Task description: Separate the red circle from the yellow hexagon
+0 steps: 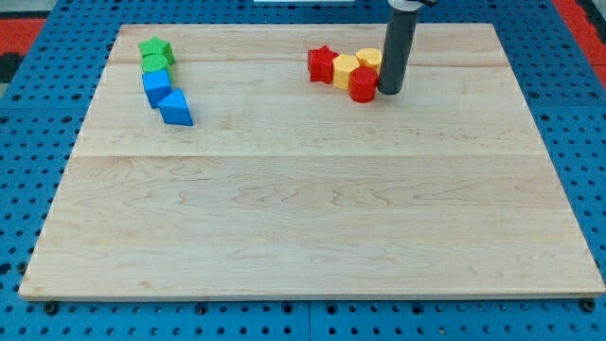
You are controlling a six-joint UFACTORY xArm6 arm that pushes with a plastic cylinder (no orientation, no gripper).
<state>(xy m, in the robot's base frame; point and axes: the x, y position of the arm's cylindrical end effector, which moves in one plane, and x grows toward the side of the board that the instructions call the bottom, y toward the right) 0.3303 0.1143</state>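
The red circle [362, 85] stands near the view's top, right of centre, on the wooden board [312, 208]. It touches the yellow hexagon [345, 69] at its upper left. A second yellow block [368, 59] sits just above the red circle. A red star [322, 63] touches the hexagon's left side. My tip [390, 91] rests on the board right against the red circle's right side, below the second yellow block.
At the view's top left is a second cluster: a green star [154, 47], a green block [156, 63] under it, a blue block [156, 87] and a blue triangle [175, 109]. Blue pegboard surrounds the board.
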